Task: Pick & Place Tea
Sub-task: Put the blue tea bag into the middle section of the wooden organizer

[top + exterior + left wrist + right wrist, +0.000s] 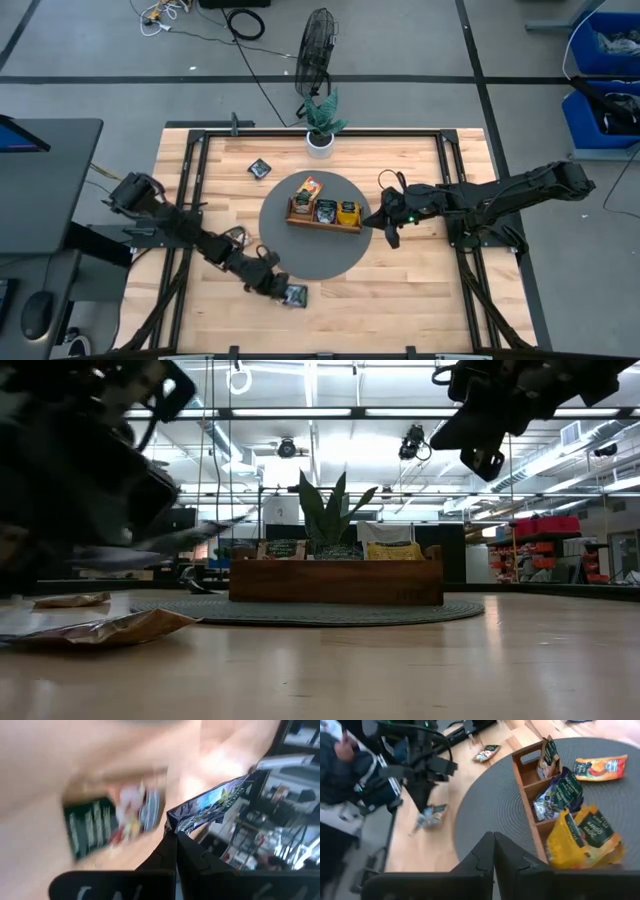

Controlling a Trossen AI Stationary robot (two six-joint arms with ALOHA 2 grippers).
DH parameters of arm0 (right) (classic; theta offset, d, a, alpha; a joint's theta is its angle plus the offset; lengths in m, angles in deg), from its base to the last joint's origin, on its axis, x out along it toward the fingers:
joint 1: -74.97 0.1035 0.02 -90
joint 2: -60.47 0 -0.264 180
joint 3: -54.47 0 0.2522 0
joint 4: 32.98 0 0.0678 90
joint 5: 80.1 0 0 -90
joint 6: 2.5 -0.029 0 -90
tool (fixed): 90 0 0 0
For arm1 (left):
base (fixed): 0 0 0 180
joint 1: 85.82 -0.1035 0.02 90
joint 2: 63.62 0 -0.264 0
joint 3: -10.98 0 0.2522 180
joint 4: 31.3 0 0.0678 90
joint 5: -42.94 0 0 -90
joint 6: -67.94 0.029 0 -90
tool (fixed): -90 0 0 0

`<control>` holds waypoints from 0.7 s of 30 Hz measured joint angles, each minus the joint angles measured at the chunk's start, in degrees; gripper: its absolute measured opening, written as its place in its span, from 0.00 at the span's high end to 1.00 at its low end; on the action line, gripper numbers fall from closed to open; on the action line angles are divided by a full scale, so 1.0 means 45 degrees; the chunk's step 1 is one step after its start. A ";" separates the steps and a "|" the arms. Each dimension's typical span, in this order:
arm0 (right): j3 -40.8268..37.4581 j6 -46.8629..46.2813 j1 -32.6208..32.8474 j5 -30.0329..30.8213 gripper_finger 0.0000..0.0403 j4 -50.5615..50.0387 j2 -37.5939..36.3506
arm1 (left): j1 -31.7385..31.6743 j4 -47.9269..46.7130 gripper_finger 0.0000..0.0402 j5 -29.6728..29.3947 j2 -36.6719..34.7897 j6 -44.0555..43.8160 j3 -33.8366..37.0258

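Left end effector (283, 290) sits at the near edge of the counter (420, 300), fingers pressed together and pinching a dark sachet (220, 800) by one corner. The left wrist view shows that pinch: the sachet sticks out past the closed fingertips, lifted clear of the wood. A second sachet (112, 822), green with white, lies flat on the counter just beside and under it.

The tray (323, 222) lies far and right of the left end effector, on the round grey mat (300, 262). Its long axis runs left-right, so the carry is a diagonal away from the near edge.

Right end effector (387, 232) hangs just right of the tray, fingers pressed together and empty. It is nearer the tray, but the left arm has the tea.

The right wrist view shows the tray's compartments already holding upright sachets, with an orange one (600, 768) flat on the mat beyond. The high view shows another dark sachet (260, 168) lying far-left. The low view shows the tray front and a blurred left arm.
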 joint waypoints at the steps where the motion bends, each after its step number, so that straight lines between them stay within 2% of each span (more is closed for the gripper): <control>1: 0.0000 -0.0339 0.0000 0.0000 0.96 0.0061 0.0000 | -0.0181 0.0009 1.00 -0.0106 0.0000 0.0063 0.0002; 8: 0.0000 -0.2347 0.0000 0.0004 0.96 0.0388 -0.0004 | -0.1683 0.0100 1.00 -0.0467 0.0000 0.1683 -0.0486; 13: 0.0000 -0.2302 0.0000 0.0006 0.94 0.0692 -0.0002 | -0.3003 0.0091 1.00 -0.0491 0.0000 0.2995 -0.0996; 17: 0.0000 -0.2307 0.0000 0.0010 0.85 0.0800 0.0000 | -0.4013 0.0081 1.00 -0.0494 0.0000 0.4068 -0.1366; 21: 0.0000 -0.2638 0.0000 0.0015 0.70 0.0817 0.0000 | -0.4901 -0.0017 1.00 -0.0492 0.0000 0.5110 -0.1748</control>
